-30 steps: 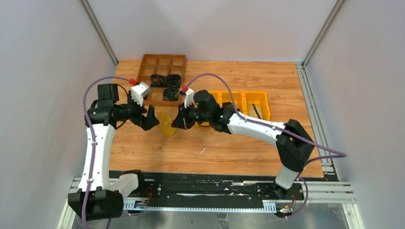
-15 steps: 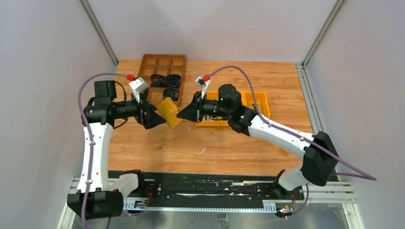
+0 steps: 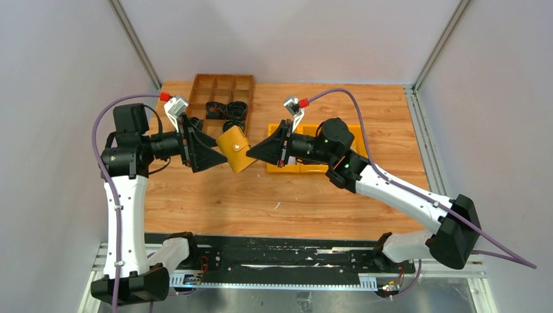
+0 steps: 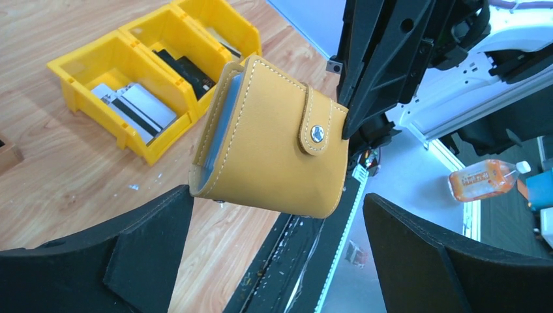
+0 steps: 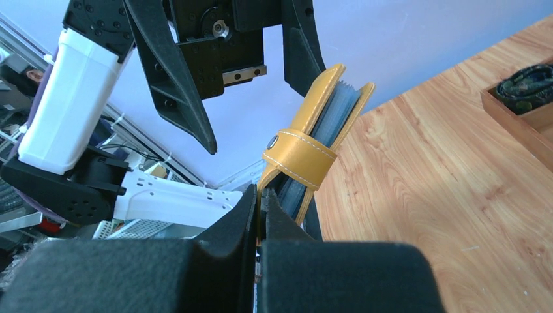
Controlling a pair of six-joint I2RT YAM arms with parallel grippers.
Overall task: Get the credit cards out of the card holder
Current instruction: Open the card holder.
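The mustard-yellow card holder [image 3: 236,147] hangs in the air over the table's middle, between the two arms. Its strap is snapped down over the stud [image 4: 317,134], and pale blue sleeves [image 5: 339,114] show in its open edge. My right gripper [image 3: 252,151] is shut on one leather edge of the card holder [image 5: 313,130], as the right wrist view [image 5: 261,195] shows. Facing it from the left, my left gripper [image 3: 220,154] stands wide open. In the left wrist view the card holder [image 4: 274,156] hangs just beyond the open gripper [image 4: 277,199], touching neither finger. Credit cards inside the holder cannot be made out.
Behind the right gripper stands a row of yellow bins [image 3: 339,140], with light and dark cards [image 4: 140,107] lying in them. A brown compartment tray [image 3: 222,88] with black coiled things is at the back left. An orange bottle [image 4: 486,179] lies off the table.
The right gripper has lifted the card holder off the table and drawn back to the right. The left arm has risen with it, its gripper staying open and facing the holder.
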